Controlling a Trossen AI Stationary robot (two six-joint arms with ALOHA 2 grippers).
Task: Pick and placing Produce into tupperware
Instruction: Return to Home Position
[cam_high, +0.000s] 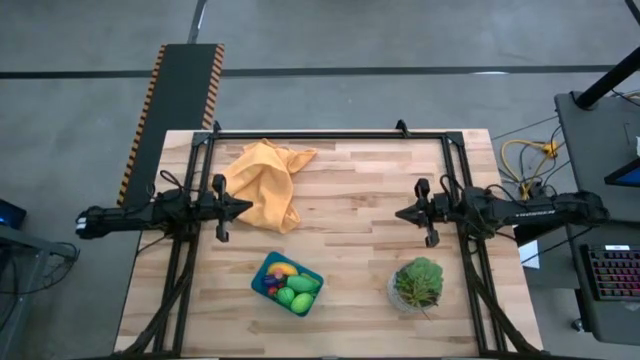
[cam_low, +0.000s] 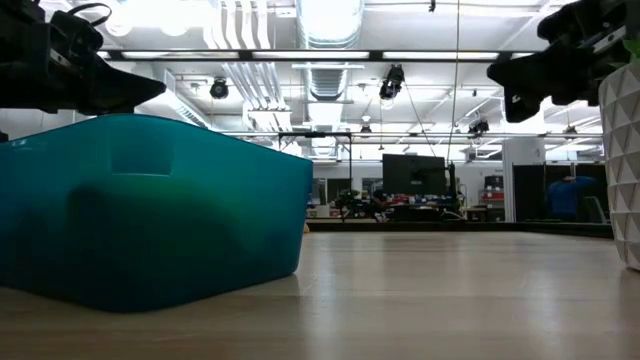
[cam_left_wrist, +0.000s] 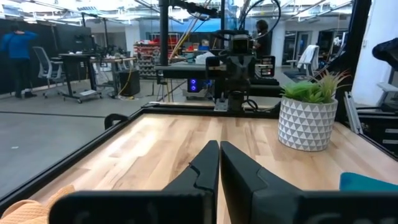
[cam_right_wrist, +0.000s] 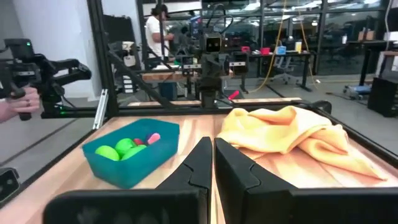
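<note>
I'm driving a rig in an open robotics lab, more workshop hall than office. My wooden tabletop (cam_high: 350, 190) sits inside a black metal frame (cam_high: 330, 133) on a grey concrete floor (cam_high: 400, 40). The left claw (cam_high: 248, 207) and right claw (cam_high: 399, 213) reach in from opposite edges, both pinched closed. Past the tabletop I see bare ceiling ducts (cam_low: 330, 40), strip lights (cam_low: 200, 55), desks (cam_left_wrist: 81, 59) with monitors (cam_low: 412, 172), a rolling chair (cam_left_wrist: 42, 62), loose yellow cables (cam_high: 528, 155), a hazard-striped ramp (cam_high: 185, 95) and a person (cam_right_wrist: 155, 31) standing among the workstations.
</note>
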